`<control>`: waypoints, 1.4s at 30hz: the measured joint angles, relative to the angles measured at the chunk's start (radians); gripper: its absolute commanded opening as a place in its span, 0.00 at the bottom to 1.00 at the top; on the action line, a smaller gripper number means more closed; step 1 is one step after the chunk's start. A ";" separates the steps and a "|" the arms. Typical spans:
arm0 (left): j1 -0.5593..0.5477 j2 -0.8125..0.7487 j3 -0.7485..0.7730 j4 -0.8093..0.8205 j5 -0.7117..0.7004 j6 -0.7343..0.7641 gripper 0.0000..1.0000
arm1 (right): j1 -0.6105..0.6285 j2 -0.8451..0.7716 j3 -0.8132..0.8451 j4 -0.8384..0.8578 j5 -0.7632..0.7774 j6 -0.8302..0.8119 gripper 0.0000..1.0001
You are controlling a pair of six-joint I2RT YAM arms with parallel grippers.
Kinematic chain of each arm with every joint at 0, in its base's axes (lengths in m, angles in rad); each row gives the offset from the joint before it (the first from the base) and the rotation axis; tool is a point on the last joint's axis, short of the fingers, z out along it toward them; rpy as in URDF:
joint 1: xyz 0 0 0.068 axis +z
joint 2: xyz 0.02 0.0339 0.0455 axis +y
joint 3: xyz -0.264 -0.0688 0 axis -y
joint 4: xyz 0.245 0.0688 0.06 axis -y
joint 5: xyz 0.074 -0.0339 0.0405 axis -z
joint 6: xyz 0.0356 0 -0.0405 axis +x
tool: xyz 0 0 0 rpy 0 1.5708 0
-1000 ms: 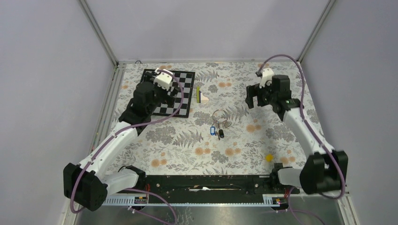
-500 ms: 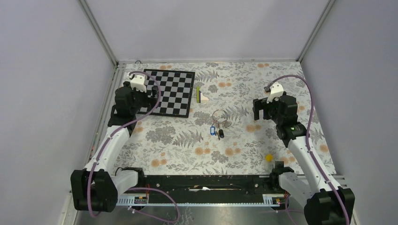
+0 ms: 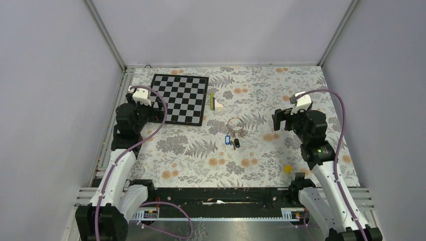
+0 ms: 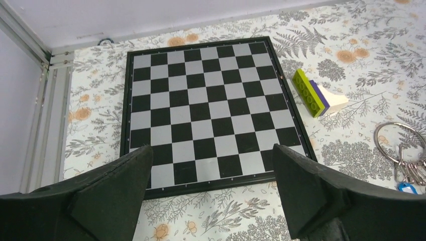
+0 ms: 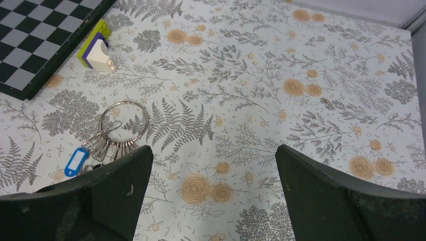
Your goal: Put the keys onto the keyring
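Lower left in the right wrist view, the keys [image 5: 76, 161] lie half-hidden behind the right tool [image 5: 213, 150]. Both it and the left tool [image 4: 211, 150] hover wide, empty.

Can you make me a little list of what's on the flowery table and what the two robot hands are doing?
chessboard: far left, lying flat
toy bricks: green, purple and white stack, right of chessboard
keyring: in the middle, flat, with fanned metal pieces
blue-tagged key: just in front of keyring; joined or not, cannot tell
black-headed key: right beside the blue one
yellow block: near right, alone
left gripper: open, empty, by chessboard's left edge
right gripper: open, empty, right of keyring
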 measured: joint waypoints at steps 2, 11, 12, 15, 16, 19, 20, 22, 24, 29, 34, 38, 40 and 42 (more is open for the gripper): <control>0.000 -0.007 -0.001 0.016 0.007 -0.008 0.99 | -0.002 -0.039 -0.011 0.003 0.004 0.008 1.00; 0.000 -0.092 -0.058 0.069 0.057 -0.096 0.99 | -0.005 -0.035 -0.018 0.026 0.038 0.055 1.00; 0.000 -0.099 -0.058 0.070 0.061 -0.102 0.99 | -0.005 -0.033 -0.018 0.027 0.038 0.056 1.00; 0.000 -0.122 -0.058 0.066 0.063 -0.109 0.99 | -0.005 -0.034 -0.022 0.027 0.034 0.052 1.00; 0.002 -0.130 -0.058 0.065 0.063 -0.109 0.99 | -0.005 -0.036 -0.023 0.025 0.034 0.051 1.00; 0.017 -0.155 -0.058 0.064 0.063 -0.109 0.99 | -0.005 -0.045 -0.023 0.018 0.035 0.045 1.00; 0.021 -0.161 -0.058 0.064 0.063 -0.108 0.99 | -0.005 -0.048 -0.023 0.018 0.035 0.045 1.00; 0.027 -0.172 -0.058 0.064 0.063 -0.107 0.99 | -0.005 -0.054 -0.023 0.018 0.043 0.043 1.00; 0.027 -0.178 -0.058 0.058 0.063 -0.102 0.99 | -0.005 -0.061 -0.023 0.018 0.051 0.037 1.00; 0.030 -0.180 -0.058 0.045 0.063 -0.086 0.99 | -0.005 -0.078 -0.024 0.019 0.070 0.002 1.00; 0.036 -0.193 -0.058 0.043 0.056 -0.080 0.99 | -0.005 -0.088 -0.024 0.019 0.084 -0.025 1.00; 0.038 -0.194 -0.058 0.043 0.056 -0.077 0.99 | -0.005 -0.088 -0.024 0.019 0.090 -0.034 1.00; 0.038 -0.195 -0.058 0.043 0.056 -0.077 0.99 | -0.005 -0.088 -0.024 0.019 0.090 -0.035 1.00; 0.038 -0.195 -0.058 0.043 0.056 -0.077 0.99 | -0.007 -0.088 -0.024 0.019 0.090 -0.036 1.00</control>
